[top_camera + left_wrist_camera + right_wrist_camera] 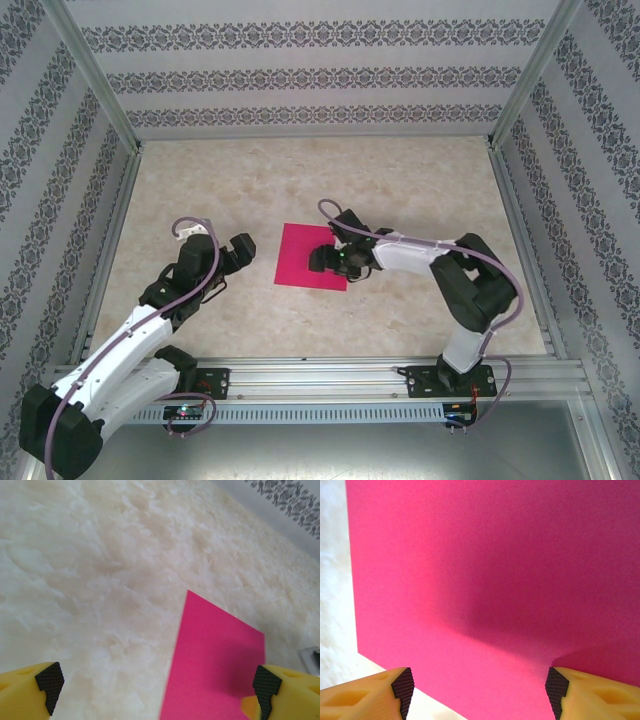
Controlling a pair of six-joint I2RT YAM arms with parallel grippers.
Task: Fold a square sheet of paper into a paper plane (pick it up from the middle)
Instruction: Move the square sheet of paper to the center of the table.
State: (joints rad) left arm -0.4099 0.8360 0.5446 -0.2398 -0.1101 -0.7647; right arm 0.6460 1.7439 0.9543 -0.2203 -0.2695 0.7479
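The sheet (303, 255) lies flat and unfolded near the middle of the marbled worktop (300, 180), its edges roughly square to the worktop's edges. The right pincer (322, 261) hangs low over the side of the sheet facing the worktop's right edge and hides that part from above. Its 2 fingers stand spread, pinching nothing, and 1 tip casts a shadow on the paper. The left pincer (238, 254) sits toward the left edge, near the sheet but apart from it, fingers spread wide and empty. Patterned walls (300, 70) close 3 sides; a metal rail (330, 372) carrying both arm bases runs along the near edge.
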